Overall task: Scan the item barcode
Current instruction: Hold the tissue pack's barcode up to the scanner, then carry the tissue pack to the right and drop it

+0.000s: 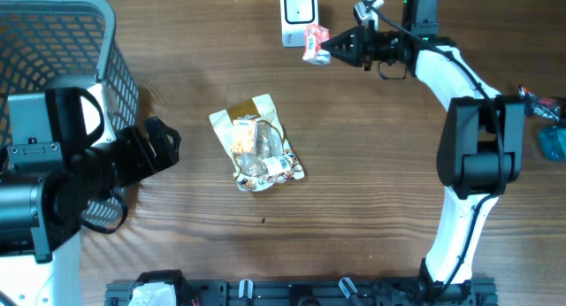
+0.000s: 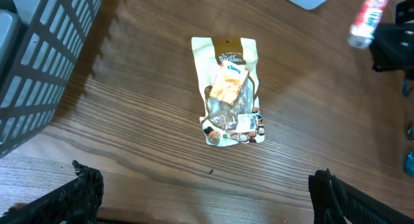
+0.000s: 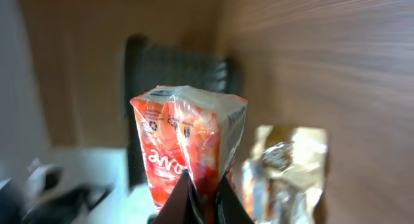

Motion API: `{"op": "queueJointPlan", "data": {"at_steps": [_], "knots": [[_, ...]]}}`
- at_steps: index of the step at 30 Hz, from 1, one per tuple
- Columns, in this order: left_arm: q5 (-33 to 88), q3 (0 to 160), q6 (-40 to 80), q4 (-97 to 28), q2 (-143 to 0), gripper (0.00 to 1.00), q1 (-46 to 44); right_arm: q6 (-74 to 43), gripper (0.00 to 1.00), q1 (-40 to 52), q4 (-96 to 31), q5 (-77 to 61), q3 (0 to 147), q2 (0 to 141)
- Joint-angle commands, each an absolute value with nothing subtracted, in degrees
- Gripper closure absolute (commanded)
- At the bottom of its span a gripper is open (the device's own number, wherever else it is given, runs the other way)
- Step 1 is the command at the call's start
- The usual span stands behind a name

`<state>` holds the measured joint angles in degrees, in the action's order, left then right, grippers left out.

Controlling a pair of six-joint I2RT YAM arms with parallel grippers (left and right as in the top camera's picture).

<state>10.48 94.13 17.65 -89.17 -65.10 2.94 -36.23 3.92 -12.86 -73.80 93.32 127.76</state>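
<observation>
My right gripper point(image 1: 329, 48) is shut on a small red and white packet point(image 1: 314, 41), held in the air just right of the white barcode scanner point(image 1: 298, 16) at the table's far edge. In the right wrist view the packet point(image 3: 187, 143) stands upright, pinched at its lower edge between my dark fingertips point(image 3: 178, 201). My left gripper point(image 2: 207, 188) hangs open over bare wood at the left, nothing between its fingers point(image 2: 81, 191). A clear and gold snack bag point(image 1: 256, 142) lies flat mid-table, in the left wrist view as the snack bag point(image 2: 229, 88) ahead of the open jaws.
A grey plastic basket point(image 1: 66, 41) fills the back left corner, close to my left arm. Blue and red items point(image 1: 548, 120) lie at the right edge. A dark rail point(image 1: 292, 293) runs along the front edge.
</observation>
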Motion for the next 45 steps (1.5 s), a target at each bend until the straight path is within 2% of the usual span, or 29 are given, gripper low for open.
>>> {"op": "queueJointPlan", "data": {"at_steps": [1,6,7,11,18,24,31,34,38,41,45], "knots": [[10.4,94.7,16.9,-89.0,-65.3,0.0,2.7,-30.9,0.95,7.4,-22.2,-44.4,95.7,124.5],[10.4,94.7,16.9,-89.0,-65.3,0.0,2.7,-20.8,0.95,13.1,-38.0,-0.6,104.2,121.5],[10.4,94.7,16.9,-89.0,-65.3,0.0,2.7,-17.5,0.96,15.0,-37.7,8.4,105.3,121.5],[10.4,94.7,16.9,-89.0,-65.3,0.0,2.7,-3.9,0.95,20.9,-28.8,27.7,105.8,121.6],[10.4,94.7,16.9,-89.0,-65.3,0.0,2.7,22.8,0.95,25.7,-5.0,29.5,105.7,123.3],[10.4,94.7,16.9,-89.0,-65.3,0.0,2.7,25.1,0.95,25.8,-3.6,19.1,105.6,126.8],[10.4,94.7,16.9,-89.0,-65.3,0.0,2.7,27.5,0.95,26.0,-3.6,19.5,105.6,131.0],[10.4,94.7,16.9,-89.0,-65.3,0.0,2.7,26.5,0.95,26.0,-3.5,20.2,105.6,131.0],[10.4,94.7,16.9,-89.0,-65.3,0.0,2.7,20.5,0.95,25.6,-2.0,29.6,105.7,129.6],[10.4,94.7,16.9,-89.0,-65.3,0.0,2.7,13.8,0.95,23.6,-5.4,31.5,105.7,126.2],[10.4,94.7,16.9,-89.0,-65.3,0.0,2.7,-2.0,0.95,16.7,-15.5,31.5,105.7,119.5]]}}
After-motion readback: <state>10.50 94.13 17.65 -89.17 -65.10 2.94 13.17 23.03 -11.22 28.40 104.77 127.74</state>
